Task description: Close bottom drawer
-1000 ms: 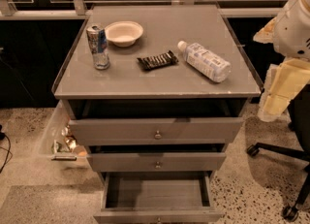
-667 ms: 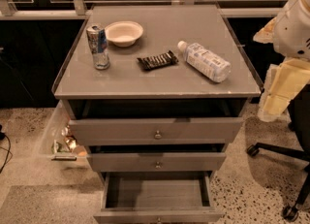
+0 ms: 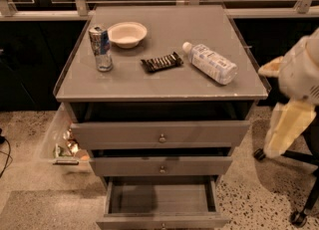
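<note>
Bottom drawer [image 3: 160,201] open, well down-left of hand [image 3: 285,127] at rt edge (grip state unclear)

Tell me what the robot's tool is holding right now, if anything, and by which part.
Nothing, as far as can be seen. The tool hangs to the right of the cabinet, apart from the open bottom drawer.

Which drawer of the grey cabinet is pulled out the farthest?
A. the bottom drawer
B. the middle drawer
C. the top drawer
A: the bottom drawer shows its grey inside; the top drawer and middle drawer show only narrow gaps. The gripper hangs right of the cabinet, apart from it.
</note>
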Available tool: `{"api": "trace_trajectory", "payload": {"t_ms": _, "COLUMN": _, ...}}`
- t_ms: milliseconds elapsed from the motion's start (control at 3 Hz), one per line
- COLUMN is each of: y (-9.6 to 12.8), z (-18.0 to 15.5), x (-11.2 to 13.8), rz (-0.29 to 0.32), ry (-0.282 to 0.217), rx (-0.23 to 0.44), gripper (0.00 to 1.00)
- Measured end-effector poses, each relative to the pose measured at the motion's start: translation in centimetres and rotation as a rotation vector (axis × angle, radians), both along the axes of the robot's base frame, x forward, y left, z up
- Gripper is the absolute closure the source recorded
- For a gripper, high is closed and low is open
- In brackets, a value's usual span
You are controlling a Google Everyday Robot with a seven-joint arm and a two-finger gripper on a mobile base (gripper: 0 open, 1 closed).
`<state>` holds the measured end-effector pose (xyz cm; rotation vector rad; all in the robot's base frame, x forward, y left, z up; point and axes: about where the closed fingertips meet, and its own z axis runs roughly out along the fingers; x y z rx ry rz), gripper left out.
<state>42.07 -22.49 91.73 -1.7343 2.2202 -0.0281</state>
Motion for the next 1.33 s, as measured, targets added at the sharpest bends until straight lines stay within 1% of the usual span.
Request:
{"api": "trace_trajectory", "payload": {"t_ms": 333, "y": -0.8, "z": -7.4, "x": -2.1, "rz": -0.008, "ry": 0.058, "rx": 0.029, "gripper": 0.00}}
{"api": "trace_trajectory", "payload": {"t_ms": 1000, "y": -0.8, "z": -21.3, "x": -7.2, "rz": 0.008, "ry": 0.186, "rx": 0.061, "gripper": 0.00}}
{"api": "trace_trajectory", "payload": {"t_ms": 1333, "y": -0.8, "z": -21.3, "x": -7.2, "rz": 0.008, "ry": 0.186, "rx": 0.061, "gripper": 0.00}}
